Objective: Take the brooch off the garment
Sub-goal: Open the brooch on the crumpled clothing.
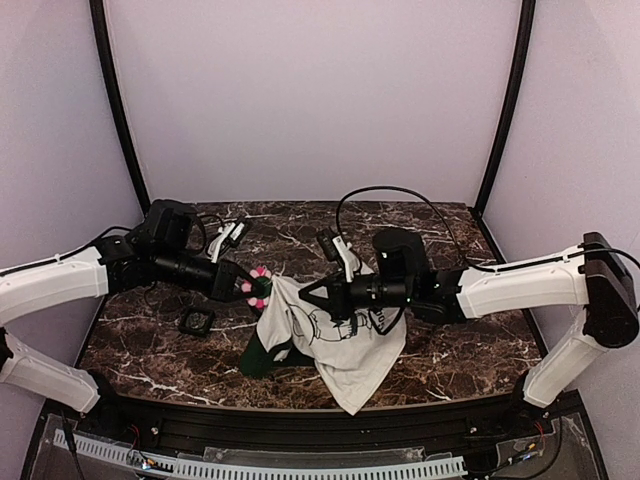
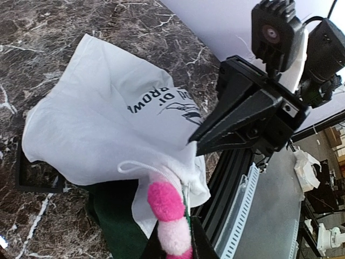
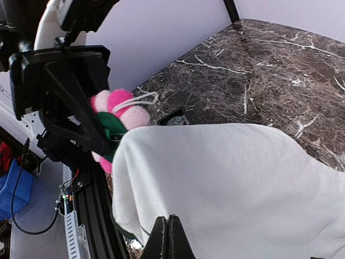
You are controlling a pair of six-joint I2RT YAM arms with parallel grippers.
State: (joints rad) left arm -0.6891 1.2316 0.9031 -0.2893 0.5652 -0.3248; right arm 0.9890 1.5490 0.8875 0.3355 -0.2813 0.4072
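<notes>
Clamping the brooch (image 3: 116, 102): the left claw (image 1: 248, 287) has its fingers closed narrow on it, lifted off the tabletop (image 1: 450, 345). The brooch is a small fuzzy flower with hot-pink and pale-pink pompom petals and a green middle. A thin white loop (image 3: 137, 100) lies across its top.

The garment (image 1: 340, 340) hangs from the brooch. It is a white tee with black line art and lettering. Its top edge is bunched right against the petals and the rest drapes down to the tabletop on the side away from the left claw. A dark green part (image 1: 262, 358) sags directly under the brooch.

The right claw (image 1: 303, 292) is just beside the brooch on the shirt side, jaws fully closed with the tips at the raised fold of cloth. I cannot tell whether any fabric is actually pinched between them. The two claws point at each other with the brooch and the fold of shirt between.

Obstructions: no cloth covers the back of the brooch, and the pin shows between it and the white cloth.

Nearby: a small black square frame (image 1: 195, 320) lies flat on the tabletop below the brooch, under the left arm and apart from the shirt.
</notes>
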